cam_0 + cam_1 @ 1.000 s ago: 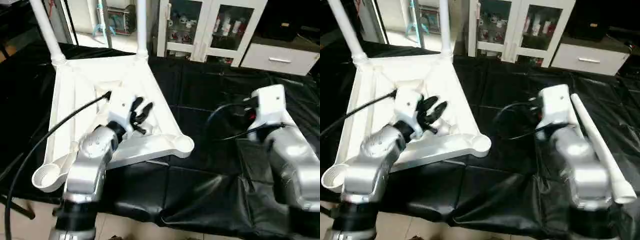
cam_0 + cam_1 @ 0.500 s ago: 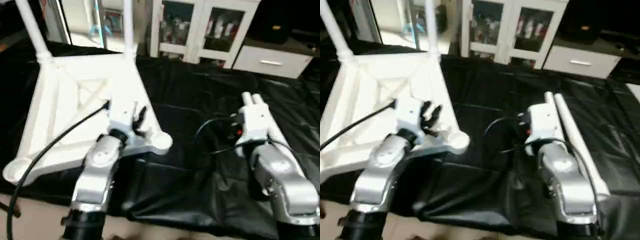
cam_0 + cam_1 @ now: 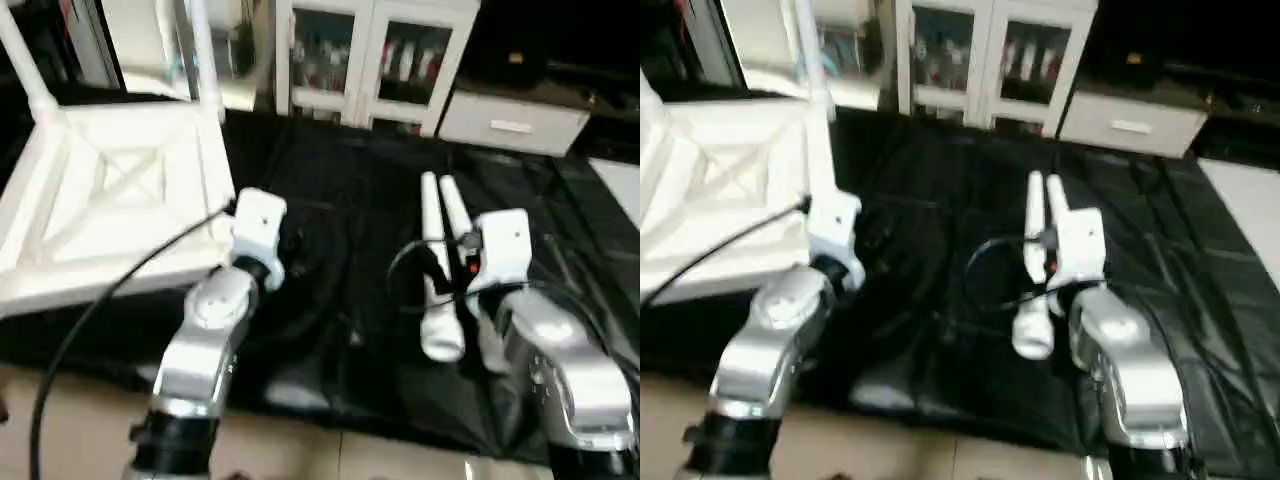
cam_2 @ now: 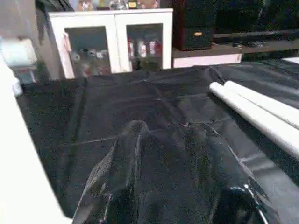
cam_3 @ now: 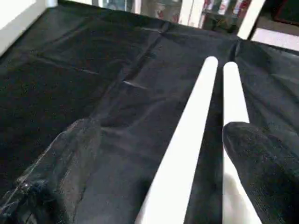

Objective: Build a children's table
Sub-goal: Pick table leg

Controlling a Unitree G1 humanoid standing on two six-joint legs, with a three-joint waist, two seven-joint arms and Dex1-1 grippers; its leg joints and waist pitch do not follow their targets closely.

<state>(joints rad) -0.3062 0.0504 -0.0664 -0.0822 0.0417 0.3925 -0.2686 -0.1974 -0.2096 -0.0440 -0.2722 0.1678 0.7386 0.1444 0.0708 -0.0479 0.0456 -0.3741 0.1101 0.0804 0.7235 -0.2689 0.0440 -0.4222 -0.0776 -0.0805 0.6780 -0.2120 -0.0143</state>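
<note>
The children's table top (image 3: 110,200) lies upside down at the left on the black cloth, its X-braced ribs facing up. Two legs (image 3: 205,60) stand in its far corner sockets. Two loose legs (image 3: 432,260) lie side by side on the cloth at the right. My left gripper (image 4: 163,128) hovers over the cloth just right of the top's edge (image 4: 18,163), open and holding nothing. My right gripper (image 5: 163,126) is open wide low over the loose legs. One leg (image 5: 187,140) runs between its fingers, and the other leg (image 5: 232,98) lies by the far finger.
The black cloth (image 3: 340,170) covers the whole work surface, and its front edge drops to the floor (image 3: 80,400). Behind stand a white glass-door cabinet (image 3: 360,50) and a white drawer unit (image 3: 510,120). A black cable (image 3: 120,290) trails from my left wrist.
The camera has swung right. My left gripper has come off the table top's underside to the cloth beside it. My right gripper has moved over the two loose legs.
</note>
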